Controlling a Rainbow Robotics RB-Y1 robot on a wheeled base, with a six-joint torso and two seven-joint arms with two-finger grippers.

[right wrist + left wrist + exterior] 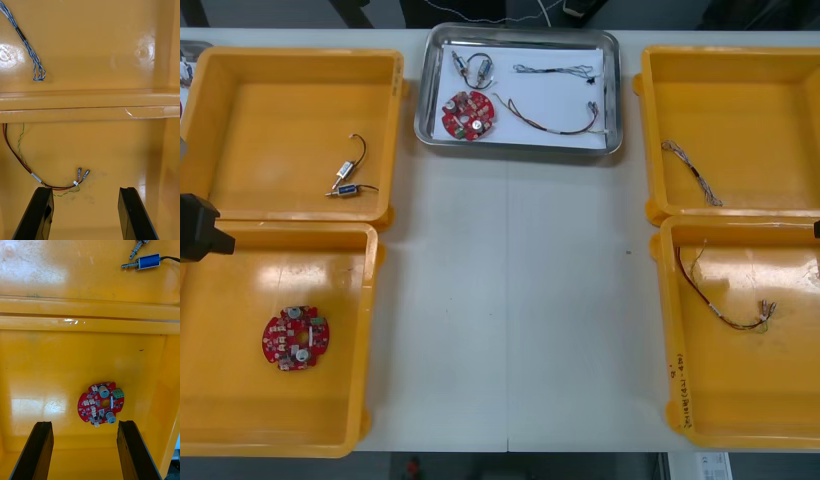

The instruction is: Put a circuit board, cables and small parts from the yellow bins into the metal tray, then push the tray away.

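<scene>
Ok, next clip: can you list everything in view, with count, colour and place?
Yellow bins: four, yellow, two at each side of the table.
Metal tray: one, shiny rim, white inside, between the far bins.
Circuit boards: two, red; one in the tray, one in the left near bin.
Small metal parts: two, one blue-bodied, left far bin.
Twisted cable: one, blue and white, right far bin.
Red and yellow cables: two; right near bin, tray.
Small metal parts with black wires: two, tray.
Thin cable: one, colour unclear, tray.
Table: one, light.
Left gripper: open, over the left near bin.
Right gripper: open, over the right near bin.
</scene>
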